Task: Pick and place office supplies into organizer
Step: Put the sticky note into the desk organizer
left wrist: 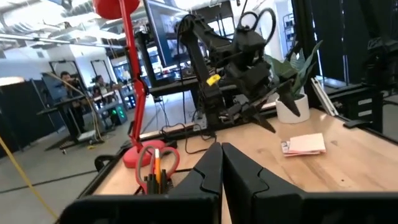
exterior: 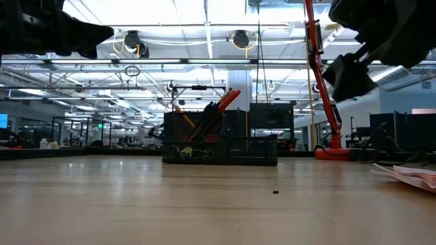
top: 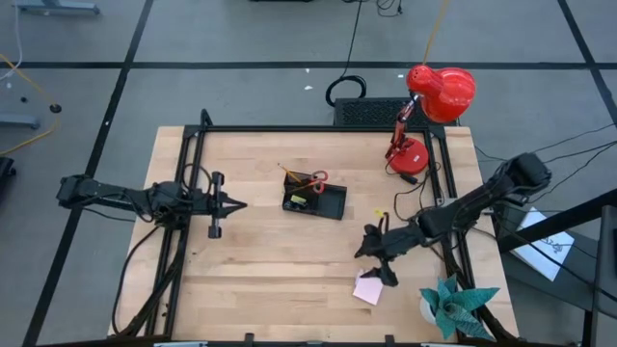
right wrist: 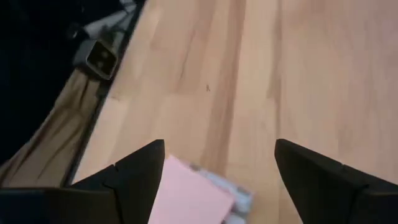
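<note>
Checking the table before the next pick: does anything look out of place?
Only the pink sticky-note pad lies loose on the table, far from the organizer, under the open right gripper. Nothing looks spilled or damaged.

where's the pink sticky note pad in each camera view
high view: pink sticky note pad lies on the table near its front edge, just below the open right gripper.
low view: at the far right edge, flat on the tabletop.
left wrist view: right of centre, beyond the shut left gripper.
right wrist view: at the bottom, between the fingers.
shared landmark: the teal paper plant, beside the pad.
</note>
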Controlling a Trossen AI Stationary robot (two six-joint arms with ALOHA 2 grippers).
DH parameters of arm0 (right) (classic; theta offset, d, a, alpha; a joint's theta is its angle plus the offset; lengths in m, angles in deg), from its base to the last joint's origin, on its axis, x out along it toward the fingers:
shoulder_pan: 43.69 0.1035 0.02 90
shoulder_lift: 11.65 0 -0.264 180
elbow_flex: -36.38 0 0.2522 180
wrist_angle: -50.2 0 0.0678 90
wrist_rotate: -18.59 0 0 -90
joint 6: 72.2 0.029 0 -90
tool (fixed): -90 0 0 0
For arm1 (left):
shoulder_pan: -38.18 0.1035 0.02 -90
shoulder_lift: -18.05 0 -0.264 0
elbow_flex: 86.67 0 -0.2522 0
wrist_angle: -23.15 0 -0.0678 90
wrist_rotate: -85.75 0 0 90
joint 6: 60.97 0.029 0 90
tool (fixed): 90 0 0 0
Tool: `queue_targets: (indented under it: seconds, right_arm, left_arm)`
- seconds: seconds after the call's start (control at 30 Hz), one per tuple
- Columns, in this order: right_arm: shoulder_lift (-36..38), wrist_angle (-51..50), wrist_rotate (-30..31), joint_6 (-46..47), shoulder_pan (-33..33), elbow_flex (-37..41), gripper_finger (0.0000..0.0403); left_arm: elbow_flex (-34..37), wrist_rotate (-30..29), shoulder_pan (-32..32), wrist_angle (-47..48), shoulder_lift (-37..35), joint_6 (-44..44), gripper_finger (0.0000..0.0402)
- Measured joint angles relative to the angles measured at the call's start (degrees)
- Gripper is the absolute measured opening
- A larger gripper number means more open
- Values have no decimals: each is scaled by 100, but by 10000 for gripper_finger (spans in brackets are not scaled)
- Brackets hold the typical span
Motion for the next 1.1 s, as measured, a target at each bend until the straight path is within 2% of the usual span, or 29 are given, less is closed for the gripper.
queue_targets:
  seconds: [0.4,0.57,0.87,1.1]
  right_arm:
    - [-1056,-338,-452,336,-37,25,302]
    - [-1439,-111,-570,342,-46,6,302]
    - [-1779,420,-832,585,61,8,302]
    - [-2150,282,-821,583,263,14,291]
  left_arm:
    - [0,5,-4,61,1,-203,10]
    - [0,7,-5,85,-1,-273,10]
    - [0,10,-4,110,0,-282,10]
    - [0,14,-4,149,-1,-301,10]
